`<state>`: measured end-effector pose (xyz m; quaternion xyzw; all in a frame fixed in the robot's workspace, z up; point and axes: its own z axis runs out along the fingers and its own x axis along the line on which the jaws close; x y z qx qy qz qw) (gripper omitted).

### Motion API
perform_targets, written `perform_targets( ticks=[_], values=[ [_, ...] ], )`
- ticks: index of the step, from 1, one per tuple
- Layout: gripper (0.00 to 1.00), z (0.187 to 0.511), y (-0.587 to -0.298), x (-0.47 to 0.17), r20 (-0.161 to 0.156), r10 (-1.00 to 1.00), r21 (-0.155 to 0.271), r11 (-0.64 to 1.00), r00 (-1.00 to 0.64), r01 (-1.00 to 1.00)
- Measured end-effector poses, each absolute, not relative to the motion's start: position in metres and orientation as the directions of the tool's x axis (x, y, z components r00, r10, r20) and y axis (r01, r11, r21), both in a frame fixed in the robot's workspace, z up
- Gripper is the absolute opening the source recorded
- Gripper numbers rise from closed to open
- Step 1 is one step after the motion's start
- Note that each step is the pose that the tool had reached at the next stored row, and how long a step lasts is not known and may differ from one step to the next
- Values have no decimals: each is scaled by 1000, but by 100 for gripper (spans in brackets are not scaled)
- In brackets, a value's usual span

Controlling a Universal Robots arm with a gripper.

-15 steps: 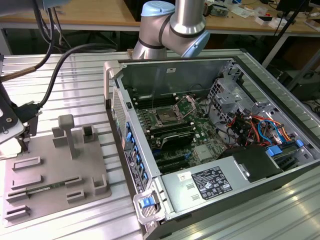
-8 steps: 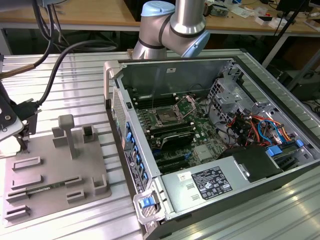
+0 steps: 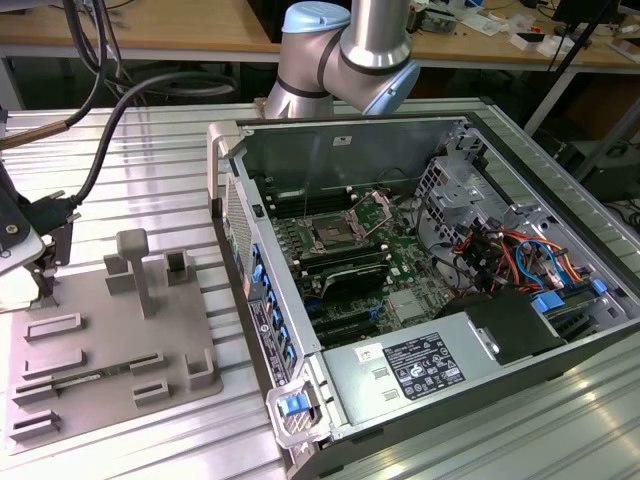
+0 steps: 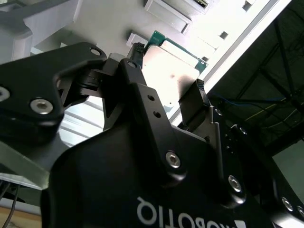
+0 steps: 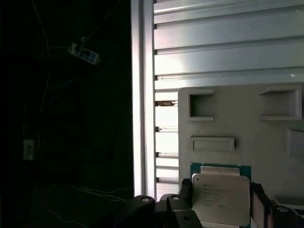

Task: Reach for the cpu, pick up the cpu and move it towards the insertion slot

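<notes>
The cpu [image 5: 221, 197] is sitting between the fingers [image 5: 185, 191] of the claw [image 5: 221, 187], which are closing on two opposite edges. It is over the grey fixture plate [image 5: 228, 123] at the exterior view's left, well apart from the insertion slot [image 3: 330, 237] inside the open computer case [image 3: 340, 140]. It is clear of the plate. Judged light, stiff, slick-topped and fragile underneath, so gripping by the edges is appropriate.
</notes>
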<state>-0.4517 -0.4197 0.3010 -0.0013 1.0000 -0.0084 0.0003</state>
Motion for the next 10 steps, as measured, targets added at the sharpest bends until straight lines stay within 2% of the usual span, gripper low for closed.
perform_targets(
  ticks=[10],
  values=[
    [55, 304, -420, -452, 0, -3, -17, 1000, -1000, -3]
  ],
)
